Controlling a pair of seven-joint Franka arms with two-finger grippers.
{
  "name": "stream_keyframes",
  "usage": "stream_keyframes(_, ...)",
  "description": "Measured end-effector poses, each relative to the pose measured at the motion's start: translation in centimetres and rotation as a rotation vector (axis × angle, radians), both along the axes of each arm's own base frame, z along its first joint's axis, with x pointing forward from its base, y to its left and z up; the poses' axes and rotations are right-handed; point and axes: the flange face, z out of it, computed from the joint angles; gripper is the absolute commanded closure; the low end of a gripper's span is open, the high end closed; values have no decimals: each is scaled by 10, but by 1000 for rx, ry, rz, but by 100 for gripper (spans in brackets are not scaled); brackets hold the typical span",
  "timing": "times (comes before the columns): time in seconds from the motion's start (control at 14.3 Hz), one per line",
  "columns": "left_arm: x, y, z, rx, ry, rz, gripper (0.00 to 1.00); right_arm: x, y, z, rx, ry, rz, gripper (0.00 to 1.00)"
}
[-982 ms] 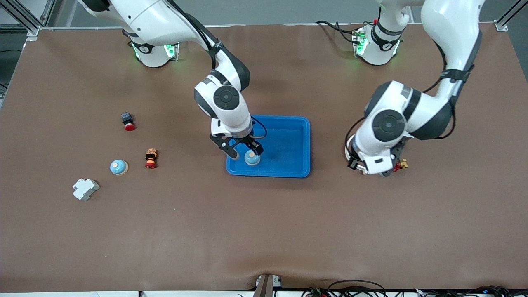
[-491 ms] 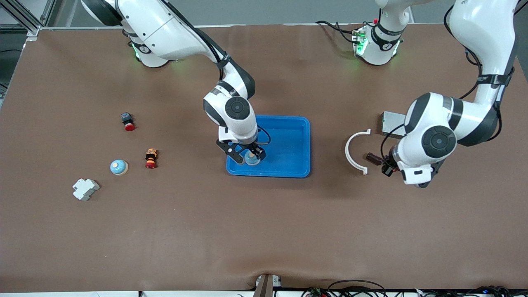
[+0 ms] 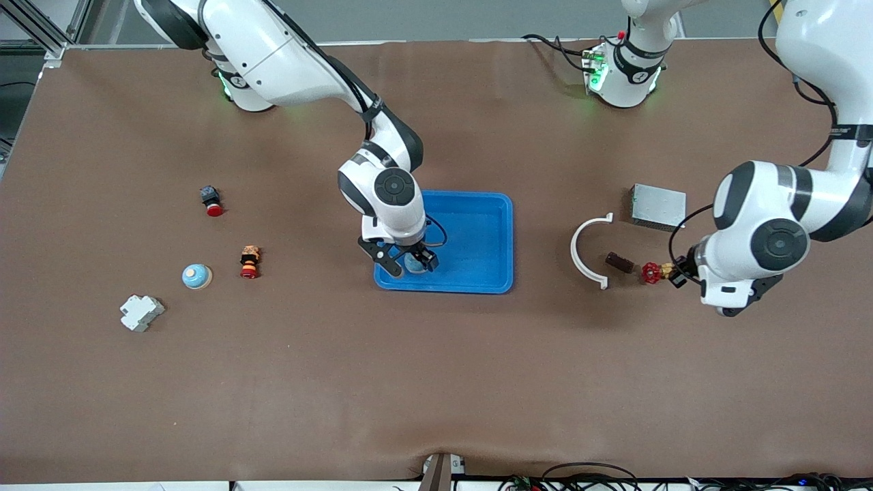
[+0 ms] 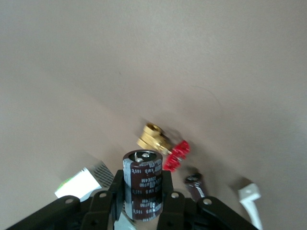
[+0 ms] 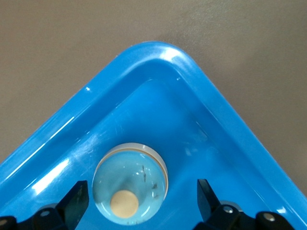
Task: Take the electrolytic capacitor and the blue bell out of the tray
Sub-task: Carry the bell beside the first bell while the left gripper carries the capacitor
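A light blue bell (image 5: pixel 130 181) with a tan button sits in the corner of the blue tray (image 5: pixel 158 62) nearest the front camera and the right arm's end. My right gripper (image 5: pixel 141 202) is open around it, with a finger on each side and clear of it. In the front view the right gripper (image 3: pixel 409 262) hides most of this bell. My left gripper (image 4: pixel 142 191) is shut on a dark brown capacitor (image 4: pixel 142 184) and holds it upright. In the front view the left gripper (image 3: pixel 677 275) is over the table beside a red and brass valve (image 3: pixel 651 273).
A white arc (image 3: pixel 586 252), a small dark part (image 3: pixel 619 262) and a grey box (image 3: pixel 658 206) lie toward the left arm's end. A second blue bell (image 3: pixel 196 276), two red-capped buttons (image 3: pixel 213 200) (image 3: pixel 249 262) and a white block (image 3: pixel 141 312) lie toward the right arm's end.
My left arm has swung toward its own end of the table with the capacitor, uncovering the arc, box and valve. My right gripper has shifted slightly over the bell in the tray.
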Motion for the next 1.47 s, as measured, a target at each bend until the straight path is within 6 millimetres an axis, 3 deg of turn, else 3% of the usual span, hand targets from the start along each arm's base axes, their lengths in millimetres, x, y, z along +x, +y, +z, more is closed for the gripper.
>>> stream_keyframes(0.07, 0, 9, -1, -12, 10, -41, 100, 1, 0, -3, -4, 0, 0, 0)
stream_keyframes(0.14, 0, 14, -1, -22, 17, -76, 100, 1, 0, -5, -7, -1, 0, 15)
stream_keyframes(0.28, 1, 15, -1, -35, 16, -126, 100, 1, 2, -7, -6, -3, -2, 82)
stream_keyframes(0.35, 2, 17, -1, -43, 10, -148, 100, 3, 3, -5, 0, -9, -6, 100)
stream_keyframes(0.7, 7, 53, -19, -89, -3, -199, 100, 8, 8, 5, 9, -20, -51, 100)
stream_keyframes(1.05, 10, 58, -32, -118, -16, -286, 100, 29, -1, 38, -77, 34, -33, 100)
stream_keyframes(1.26, 10, 59, -36, -127, -12, -321, 100, 52, -36, 66, -130, 83, 68, 100)
stream_keyframes(1.47, 9, 62, -42, -137, -14, -343, 100, 88, -108, 105, -160, 142, 189, 100)
